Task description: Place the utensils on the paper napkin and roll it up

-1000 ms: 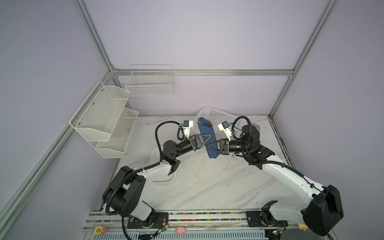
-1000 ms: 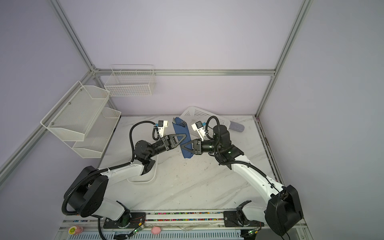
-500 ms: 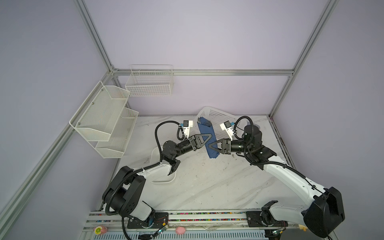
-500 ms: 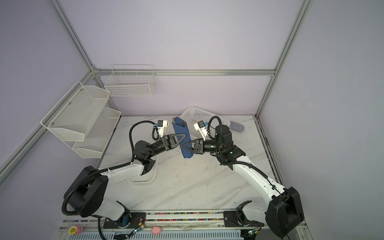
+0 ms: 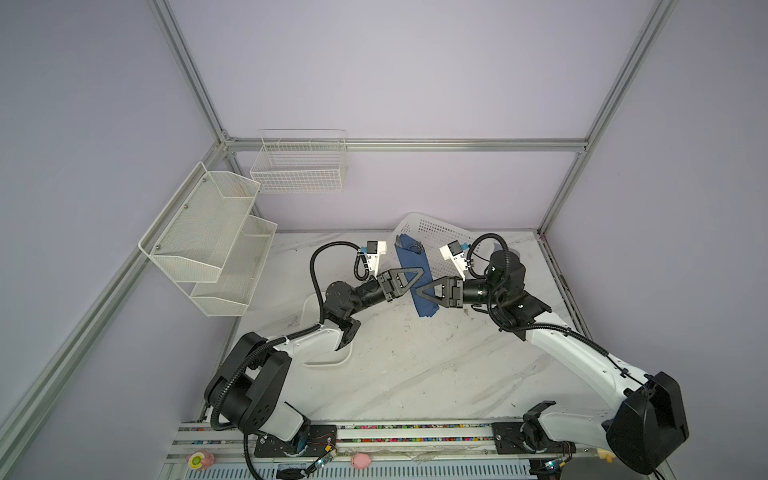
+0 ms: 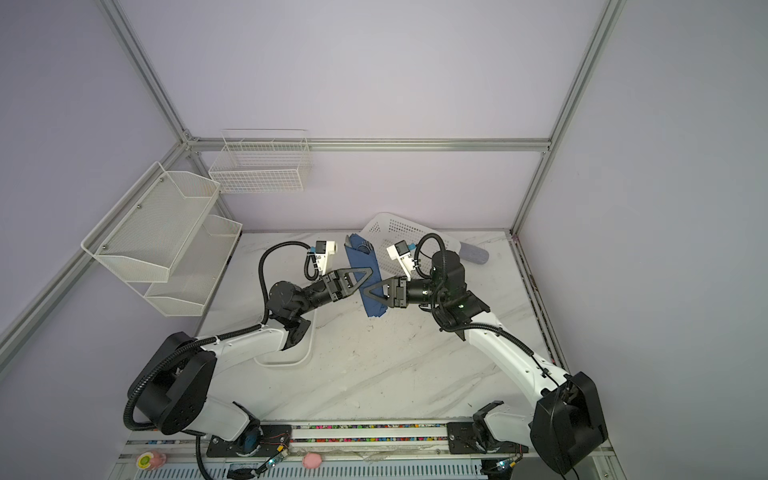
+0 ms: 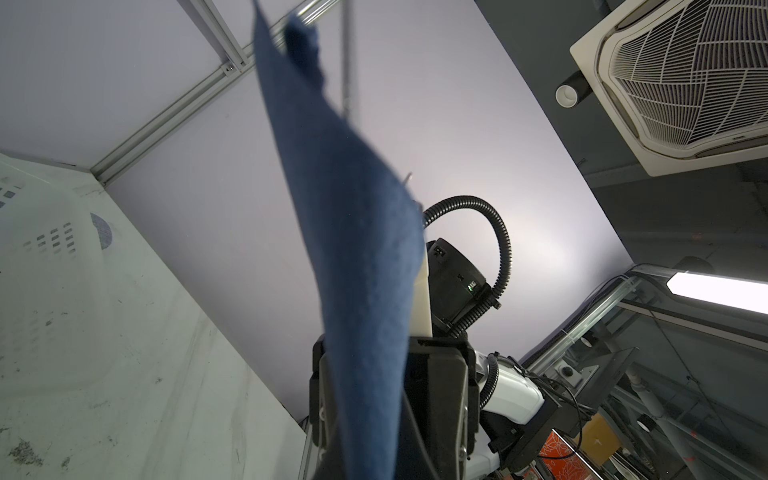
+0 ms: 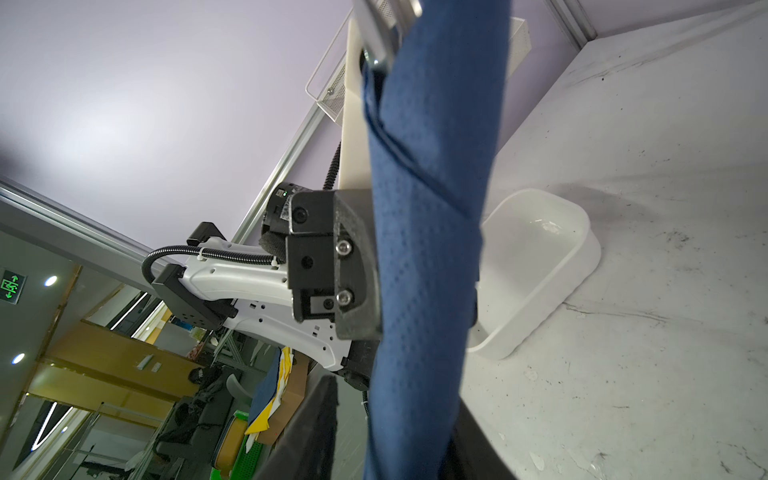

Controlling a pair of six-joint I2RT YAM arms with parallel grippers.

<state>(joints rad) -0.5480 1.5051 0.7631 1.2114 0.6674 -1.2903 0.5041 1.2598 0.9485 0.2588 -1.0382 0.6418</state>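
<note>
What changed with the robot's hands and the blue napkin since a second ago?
The right hand opened its grip on the rolled paper napkin and backed away slightly. The left hand stayed shut on it, and the napkin stayed where it was.

The paper napkin [image 6: 368,276] is a long navy roll lying at a slant, with the silver tips of the utensils [image 6: 365,248] poking from its far end. The left gripper [image 6: 370,271] reaches in from the napkin's left, its fingers pinched together on the roll's middle. The right gripper [image 6: 365,291] meets the napkin from the right, slightly nearer the camera. Behind the napkin's far end lies a white perforated basket [image 6: 405,230], and farther right of the napkin a grey-blue case [image 6: 473,253]. Left of the napkin and nearer, a white dish [image 6: 305,353] sits on the marble surface [image 6: 395,365].
</note>
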